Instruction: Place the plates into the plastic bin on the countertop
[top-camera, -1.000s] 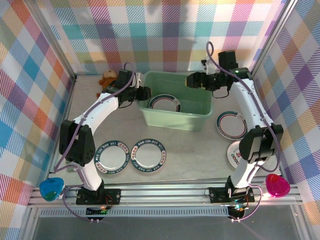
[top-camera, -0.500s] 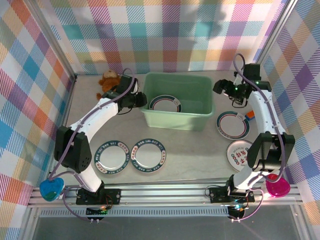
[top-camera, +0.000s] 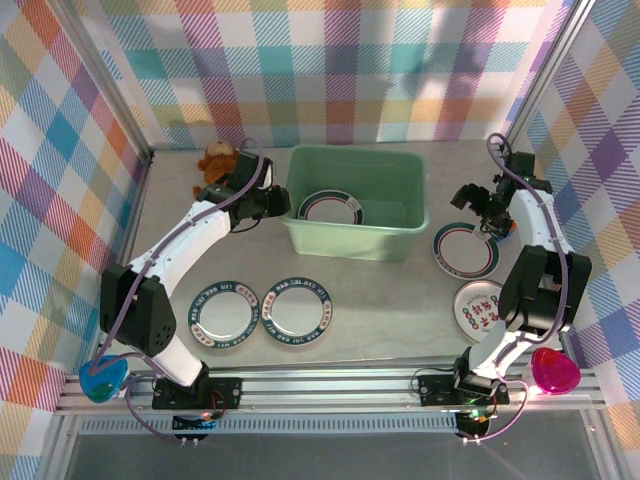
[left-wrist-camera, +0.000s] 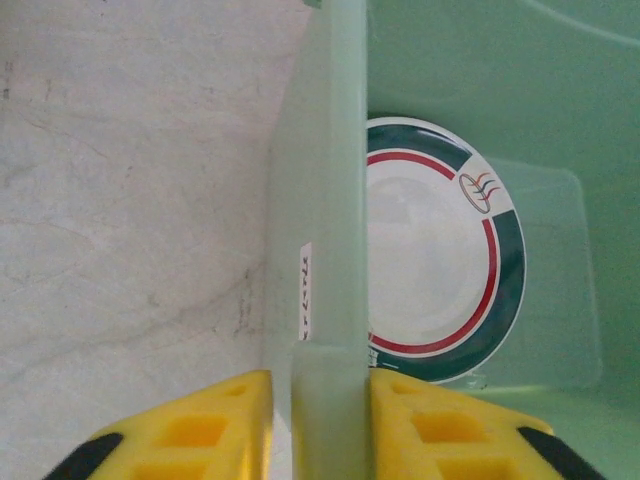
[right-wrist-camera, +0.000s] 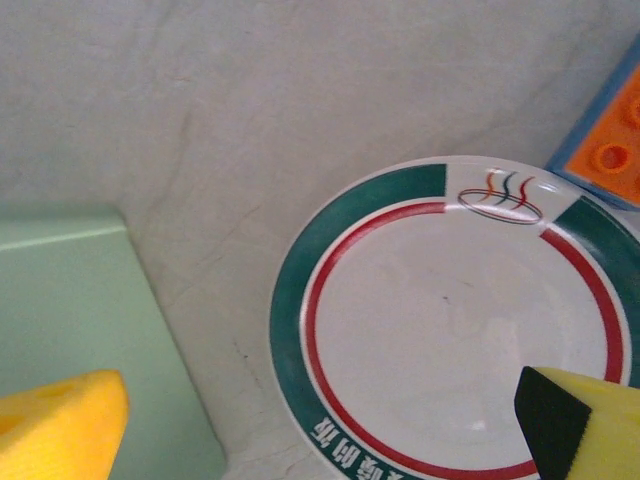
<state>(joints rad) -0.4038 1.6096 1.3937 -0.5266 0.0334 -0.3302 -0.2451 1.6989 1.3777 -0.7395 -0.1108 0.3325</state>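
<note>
The mint-green plastic bin (top-camera: 385, 178) stands at the back middle of the countertop (top-camera: 380, 300). One teal-and-red banded plate (top-camera: 330, 207) lies flat inside it. My left gripper (top-camera: 281, 204) is partly open at the bin's left wall (left-wrist-camera: 330, 200), one yellow finger outside and one inside, beside that plate (left-wrist-camera: 430, 250). My right gripper (top-camera: 472, 197) hangs open above a second teal-and-red plate (top-camera: 465, 249) lying right of the bin. In the right wrist view this plate (right-wrist-camera: 460, 330) sits below the wide-apart jaws of the right gripper (right-wrist-camera: 320, 410), nothing between them.
Two dark-rimmed plates (top-camera: 223, 312) (top-camera: 299, 308) lie near the front left. A red-dotted plate (top-camera: 480, 308) lies at the front right. A brown plush toy (top-camera: 214, 160) sits at the back left. An orange and blue block (right-wrist-camera: 610, 140) rests beside the right plate. The bin's corner (right-wrist-camera: 80, 300) is close to my right gripper.
My right arm swung from over the bin out to the right and now hangs over the plate on the countertop. The left gripper stayed at the bin's left wall.
</note>
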